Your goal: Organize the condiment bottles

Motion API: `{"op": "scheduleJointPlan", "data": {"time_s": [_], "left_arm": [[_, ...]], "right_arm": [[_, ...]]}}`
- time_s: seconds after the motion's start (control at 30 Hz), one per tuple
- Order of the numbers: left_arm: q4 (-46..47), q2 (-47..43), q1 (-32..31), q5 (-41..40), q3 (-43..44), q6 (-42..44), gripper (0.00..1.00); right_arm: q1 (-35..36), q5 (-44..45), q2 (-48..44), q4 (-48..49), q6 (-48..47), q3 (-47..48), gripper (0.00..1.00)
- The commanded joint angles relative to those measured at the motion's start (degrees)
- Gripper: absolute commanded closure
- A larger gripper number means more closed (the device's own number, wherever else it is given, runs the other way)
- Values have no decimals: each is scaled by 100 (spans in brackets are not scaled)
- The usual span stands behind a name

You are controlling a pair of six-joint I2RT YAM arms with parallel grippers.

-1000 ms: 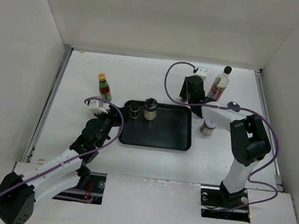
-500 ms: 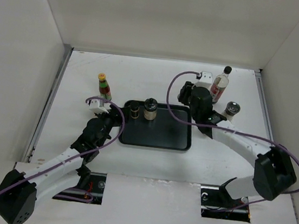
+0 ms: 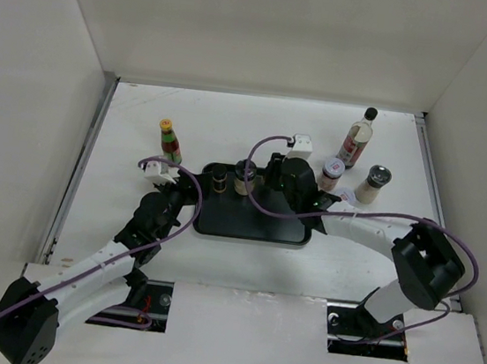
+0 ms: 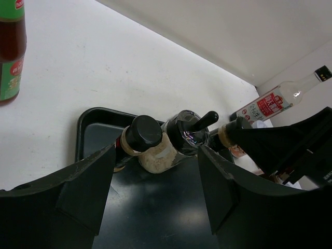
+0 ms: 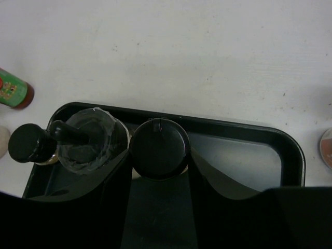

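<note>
**Short black-lidded spice jar [image 5: 159, 145] is clamped in the right gripper [image 5: 158, 161] at the 12 o'clock edge of the flat black rectangular tray [image 3: 256, 224].**
A black-capped jar [image 4: 142, 134] and a clear-topped jar [image 4: 184, 132] are stood beside it toward 11 o'clock; the left gripper [image 4: 155, 155] is held, fingers apart, at 9 o'clock.

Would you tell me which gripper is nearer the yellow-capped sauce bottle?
Left. The left gripper is just near-side of that bottle; the right gripper holds a jar over the tray.

left fingers [image 4: 85, 192] spread | black-lidded jar [image 4: 143, 136], clear-topped jar [image 4: 182, 136] side by side on tray [image 4: 98, 135] | sauce bottle [image 4: 10, 57] off tray
</note>
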Motion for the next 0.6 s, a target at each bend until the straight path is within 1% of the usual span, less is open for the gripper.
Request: {"op": "scheduleJointPlan", "data": {"time_s": [0.0,0.27,0.37,0.4,0.5,0.57], "left_arm": [[279,-107,-24,15,1,27,37],[270,-160,-59,7,10,45,37],[270,-169,-59,15,1,36,37],[270,-169,-68,7,1,45,37],[270,-151,-59,24,1,36,37],[270,-160,-59,24,1,36,37]], "right_arm": [[75,166,164,468,173,24,64],[242,456,604,565,112,50,64],[312,562,648,565,112,50,56],[321,605,639,565,129,42,52],[330,615,517,548,138,24,37],[330,615,298,486,121,-28,32]]}}
